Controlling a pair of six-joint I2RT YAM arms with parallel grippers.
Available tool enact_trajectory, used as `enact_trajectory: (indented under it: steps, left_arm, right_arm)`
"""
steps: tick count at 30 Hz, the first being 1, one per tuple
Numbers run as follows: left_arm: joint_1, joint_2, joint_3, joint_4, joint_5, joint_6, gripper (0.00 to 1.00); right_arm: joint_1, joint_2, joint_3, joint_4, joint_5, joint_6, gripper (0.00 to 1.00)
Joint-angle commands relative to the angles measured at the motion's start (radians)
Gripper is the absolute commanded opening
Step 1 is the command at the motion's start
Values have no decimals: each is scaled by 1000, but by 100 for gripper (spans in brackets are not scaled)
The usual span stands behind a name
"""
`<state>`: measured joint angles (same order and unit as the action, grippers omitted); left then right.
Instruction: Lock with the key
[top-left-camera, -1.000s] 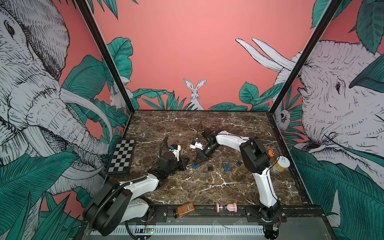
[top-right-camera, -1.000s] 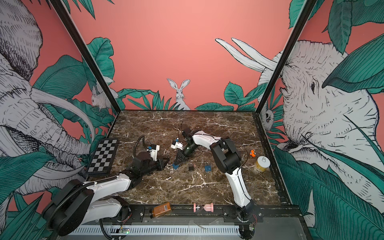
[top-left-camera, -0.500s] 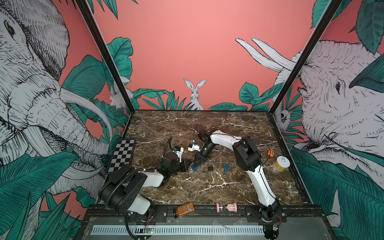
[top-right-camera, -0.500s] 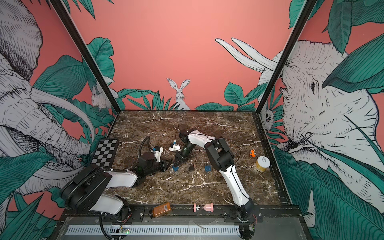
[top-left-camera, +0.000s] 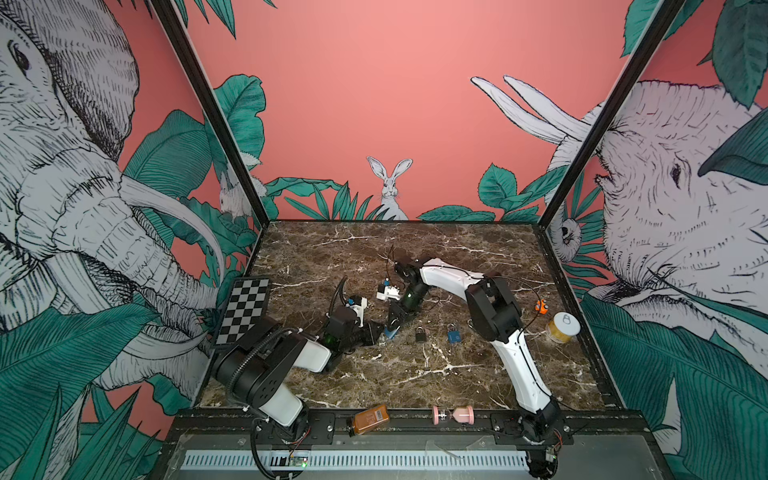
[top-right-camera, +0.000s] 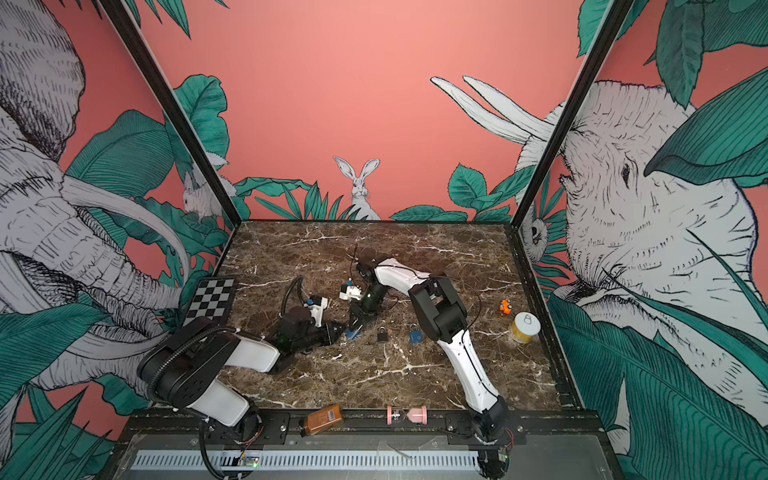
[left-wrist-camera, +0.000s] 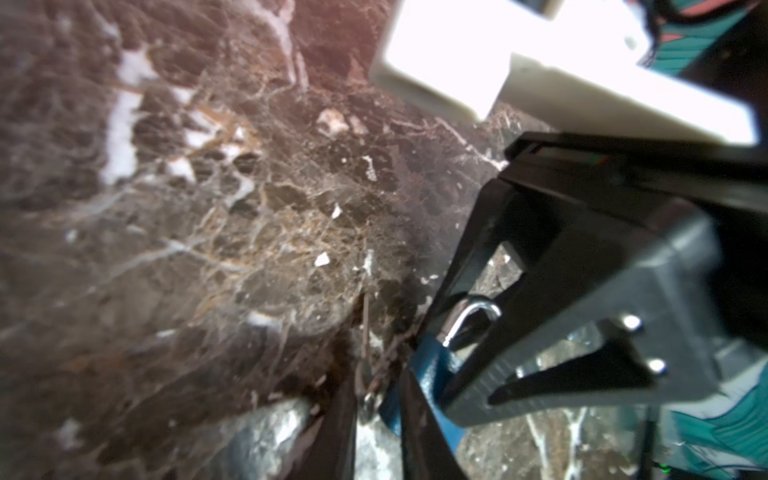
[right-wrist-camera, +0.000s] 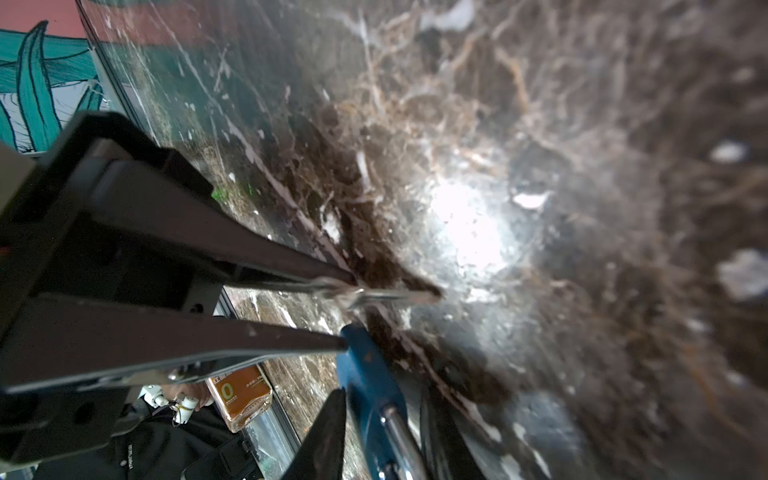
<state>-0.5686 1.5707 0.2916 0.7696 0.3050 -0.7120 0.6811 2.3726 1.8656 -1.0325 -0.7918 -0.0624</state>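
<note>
A blue padlock (top-left-camera: 390, 332) with a silver shackle (left-wrist-camera: 471, 316) sits low on the marble, where both grippers meet. In the right wrist view the blue padlock (right-wrist-camera: 370, 374) lies between my right gripper's (right-wrist-camera: 384, 399) fingers; one finger touches it and a slim gap shows on the other side. The thin silver key (right-wrist-camera: 386, 296) lies by the lock's far end, along one finger of my left gripper (right-wrist-camera: 348, 311), whose fingers stand apart. In the left wrist view the key (left-wrist-camera: 365, 365) sits loose in the gap of my left gripper (left-wrist-camera: 376, 374).
A black padlock (top-left-camera: 420, 333) and a second blue padlock (top-left-camera: 454, 334) lie just right of the grippers. Farther right are a yellow can (top-left-camera: 562, 328) and an orange toy (top-left-camera: 541, 306). A checkerboard (top-left-camera: 245, 309) lies at the left edge, and a brown bottle (top-left-camera: 370, 419) and a pink hourglass (top-left-camera: 453, 414) on the front rail.
Both grippers' jaws have parted. The left arm has shifted, its elbow drawn away from the front left corner, while its gripper stays at the blue padlock.
</note>
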Motion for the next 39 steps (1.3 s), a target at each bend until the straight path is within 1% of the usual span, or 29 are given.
enact_trajectory:
  steps: [1, 5, 10, 17, 19, 22, 25, 27, 28, 29, 30, 31, 32, 33, 34, 35, 36, 38, 39]
  left_arm:
    - [6, -2, -22, 30, -9, -2, 34]
    - [6, -29, -31, 14, -17, 4, 37]
    - [6, -95, -33, -50, -35, 22, 39]
    - [6, -250, -25, -215, -82, 75, 47]
    - [6, -303, -11, -274, -105, 94, 47]
    - [6, -368, 16, -363, -134, 123, 49]
    - [6, -431, 46, -437, -173, 153, 54]
    - [6, -479, 76, -492, -211, 176, 63]
    - [6, -499, 88, -513, -226, 187, 64]
    - [6, -517, 106, -534, -241, 199, 68]
    - [6, -531, 124, -551, -260, 213, 70]
    - [6, -535, 135, -559, -272, 220, 72]
    - [6, -532, 149, -562, -284, 229, 80]
    - [5, -525, 166, -567, -296, 236, 86]
    - [4, -512, 182, -576, -317, 233, 88]
    - [3, -501, 194, -582, -339, 225, 90]
    - [-4, -491, 207, -588, -376, 215, 97]
    - [-27, -478, 226, -601, -485, 206, 97]
    - [-43, -472, 236, -598, -542, 222, 97]
  right_arm:
    - [5, -22, -1, 21, 69, 31, 34]
    - [6, -33, 1, 49, 107, 59, 35]
    - [6, -41, 11, 78, 154, 89, 36]
    - [-1, -63, 26, 85, 288, 112, 37]
    - [-6, -84, 16, 90, 336, 117, 37]
    - [-22, -150, -57, 175, 384, 151, 37]
    - [-38, -250, -164, 301, 440, 200, 37]
    - [-50, -330, -242, 370, 475, 219, 38]
    - [-55, -368, -276, 395, 487, 223, 40]
    - [-59, -412, -323, 436, 499, 229, 41]
    - [-62, -456, -366, 471, 505, 232, 43]
    - [-64, -490, -403, 499, 502, 230, 50]
    - [-66, -532, -441, 532, 508, 234, 57]
    - [-66, -571, -484, 553, 525, 242, 68]
    - [-66, -607, -526, 578, 533, 251, 73]
    - [-66, -641, -560, 598, 536, 254, 93]
    - [-67, -679, -620, 621, 548, 258, 98]
    - [-68, -755, -702, 660, 584, 268, 98]
    - [-67, -800, -735, 663, 603, 264, 98]
